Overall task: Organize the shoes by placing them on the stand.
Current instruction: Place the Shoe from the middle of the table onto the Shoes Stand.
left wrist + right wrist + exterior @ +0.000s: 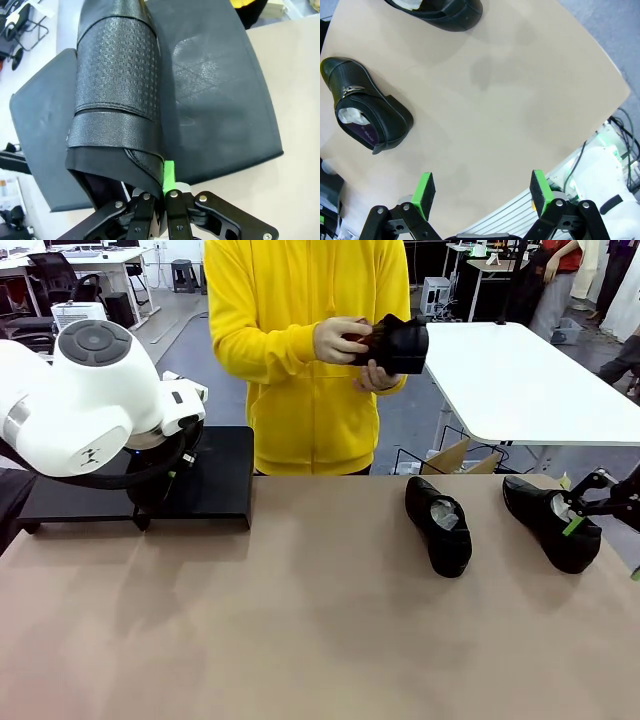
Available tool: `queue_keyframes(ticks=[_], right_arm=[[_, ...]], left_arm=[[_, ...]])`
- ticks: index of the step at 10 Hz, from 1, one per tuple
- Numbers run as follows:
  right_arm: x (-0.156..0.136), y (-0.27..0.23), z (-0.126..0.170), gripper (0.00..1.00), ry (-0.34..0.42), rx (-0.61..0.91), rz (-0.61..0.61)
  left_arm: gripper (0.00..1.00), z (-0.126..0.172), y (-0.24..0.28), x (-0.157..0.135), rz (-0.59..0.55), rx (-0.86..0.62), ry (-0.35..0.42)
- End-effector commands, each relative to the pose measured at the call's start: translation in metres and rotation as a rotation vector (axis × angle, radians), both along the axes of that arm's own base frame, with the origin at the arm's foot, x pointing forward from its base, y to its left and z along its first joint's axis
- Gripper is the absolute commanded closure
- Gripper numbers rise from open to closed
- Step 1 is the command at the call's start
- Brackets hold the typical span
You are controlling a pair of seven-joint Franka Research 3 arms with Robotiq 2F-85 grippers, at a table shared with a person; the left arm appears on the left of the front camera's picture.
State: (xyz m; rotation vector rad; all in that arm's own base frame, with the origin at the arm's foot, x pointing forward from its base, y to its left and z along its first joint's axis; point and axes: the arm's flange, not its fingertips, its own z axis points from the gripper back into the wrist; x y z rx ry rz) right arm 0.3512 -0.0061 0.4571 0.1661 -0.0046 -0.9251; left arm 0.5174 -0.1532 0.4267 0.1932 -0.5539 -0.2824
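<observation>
My left gripper (161, 184) is clamped on the heel rim of a textured shoe (117, 100) held over the stand (220, 100); I can't quite tell whether the sole touches the panel. My right gripper (482, 192) is spread wide, holding nothing, above the table (520, 100). Beyond it lie a buckled shoe (367, 117) stuffed with white paper (350, 116), and a second shoe (440, 12). Across the table, the person's hands (342, 340) hold the fourth shoe (405, 343).
</observation>
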Motion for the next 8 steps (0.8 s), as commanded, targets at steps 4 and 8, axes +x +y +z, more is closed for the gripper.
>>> queue_keyframes(ticks=[4, 8], right_arm=[[0.0001, 0.0006, -0.0008, 0.0, -0.008, -0.004, -0.001], [0.0001, 0.0006, -0.0008, 0.0, -0.008, -0.004, -0.001]], left_arm=[[1.0, -0.006, -0.0071, 0.0128, 0.024, 0.018, -0.034], [0.53, -0.008, -0.0042, 0.017, 0.064, -0.01, -0.021]])
